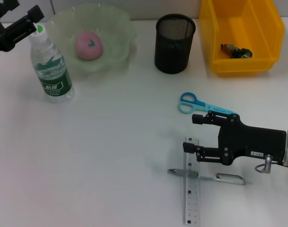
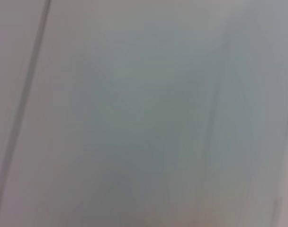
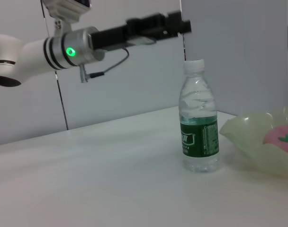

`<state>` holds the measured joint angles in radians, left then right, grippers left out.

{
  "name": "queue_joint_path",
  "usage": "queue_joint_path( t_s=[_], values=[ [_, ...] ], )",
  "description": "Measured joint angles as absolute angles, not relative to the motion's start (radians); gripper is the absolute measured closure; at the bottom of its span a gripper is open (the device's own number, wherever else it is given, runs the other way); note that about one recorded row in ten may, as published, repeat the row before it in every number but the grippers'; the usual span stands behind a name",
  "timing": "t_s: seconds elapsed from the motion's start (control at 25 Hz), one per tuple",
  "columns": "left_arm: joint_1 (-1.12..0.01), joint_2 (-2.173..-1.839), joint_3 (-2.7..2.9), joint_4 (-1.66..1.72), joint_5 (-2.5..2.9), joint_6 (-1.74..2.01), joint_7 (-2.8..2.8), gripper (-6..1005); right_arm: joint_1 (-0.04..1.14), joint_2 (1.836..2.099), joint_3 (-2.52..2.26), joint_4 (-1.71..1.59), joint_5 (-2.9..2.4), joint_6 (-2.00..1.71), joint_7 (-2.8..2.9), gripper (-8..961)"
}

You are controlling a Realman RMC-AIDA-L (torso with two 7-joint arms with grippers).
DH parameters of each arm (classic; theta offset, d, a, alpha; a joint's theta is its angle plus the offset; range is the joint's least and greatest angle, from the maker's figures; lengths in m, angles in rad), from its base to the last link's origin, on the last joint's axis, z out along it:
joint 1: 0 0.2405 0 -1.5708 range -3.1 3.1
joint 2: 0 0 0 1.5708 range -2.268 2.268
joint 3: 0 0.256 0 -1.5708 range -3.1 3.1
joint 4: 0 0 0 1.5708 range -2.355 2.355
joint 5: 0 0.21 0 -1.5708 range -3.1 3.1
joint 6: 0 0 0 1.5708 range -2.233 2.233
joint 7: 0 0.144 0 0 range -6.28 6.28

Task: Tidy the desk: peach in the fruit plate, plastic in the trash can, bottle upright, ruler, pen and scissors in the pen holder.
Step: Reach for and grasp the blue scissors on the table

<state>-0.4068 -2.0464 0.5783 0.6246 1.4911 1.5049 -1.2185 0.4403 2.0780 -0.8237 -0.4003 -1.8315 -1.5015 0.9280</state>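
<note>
The clear bottle [image 1: 51,66] [image 3: 199,118] with a green label stands upright at the left. My left gripper [image 1: 24,19] [image 3: 179,26] hovers open just beside and above its cap, touching nothing. A pink peach [image 1: 89,45] [image 3: 281,137] lies in the pale green fruit plate [image 1: 120,28] [image 3: 243,135]. Blue scissors [image 1: 193,103], a clear ruler [image 1: 192,189] and a silver pen [image 1: 208,177] crossing the ruler lie on the table at the right. My right gripper [image 1: 191,134] is open, low between the scissors and the ruler's far end, holding nothing. The left wrist view is only a grey blur.
The black mesh pen holder [image 1: 175,42] stands at the back centre. To its right, a yellow bin [image 1: 272,28] holds a crumpled piece of plastic [image 1: 236,51]. White table surface stretches across the left and front.
</note>
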Motion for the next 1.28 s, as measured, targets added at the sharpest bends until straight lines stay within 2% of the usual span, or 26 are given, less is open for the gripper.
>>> queue_joint_path(
  t_s=[0.36,1.0,1.28],
  values=[
    [-0.385,-2.032,0.597,0.608,1.534,1.719,-1.238,164,0.443,2.077,-0.825,-0.405,-1.832,-1.502,0.928,166],
    [-0.369,-2.063,0.604,0.548,1.866,1.758,-1.098,162,0.454,2.074,-0.823,-0.411,-1.831,-1.502,0.934,167],
    [-0.366,-2.064,0.604,0.426,1.91,1.666,-0.931,163,0.462,2.074,-0.822,-0.411,-1.832,-1.503,0.936,167]
  ],
)
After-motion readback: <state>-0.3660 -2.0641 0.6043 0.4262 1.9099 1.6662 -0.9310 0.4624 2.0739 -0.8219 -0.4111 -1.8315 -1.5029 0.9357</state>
